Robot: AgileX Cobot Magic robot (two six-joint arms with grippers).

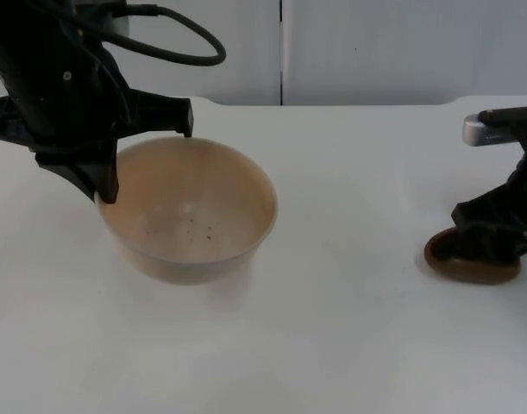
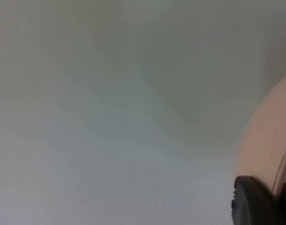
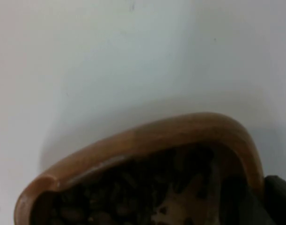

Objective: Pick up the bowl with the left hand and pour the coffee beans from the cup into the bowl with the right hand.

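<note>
Gripping the rim of the wide, pale wooden bowl [image 1: 190, 211], the left hand [image 1: 103, 172] sits at the bowl's far-left edge, one finger inside the wall and one outside, pinching the rim between them. In the left wrist view a black fingertip [image 2: 255, 201] lies against the bowl's light outer wall [image 2: 269, 140]. The bowl looks empty apart from a few dark specks on its floor. It is lifted clear of the white counter [image 1: 349, 328]; a soft shadow lies beneath it.

Well apart, toward the counter's right side, the right hand [image 1: 492, 228] is down over the small brown wooden cup [image 1: 470, 259]. The right wrist view shows the cup's rounded brown rim [image 3: 147, 136] with dark coffee beans [image 3: 128, 187] inside and a black finger at the rim's edge, so the hand appears pressed onto the cup's wall. The cup seems to rest on the counter.

By my reading, both grasps are made and the pour has not begun. The next move calls for the bowl to be held level and steady, the cup to be lifted and carried across to above the bowl's opening, then tipped slowly toward its centre so the beans do not skip over the low rim.
</note>
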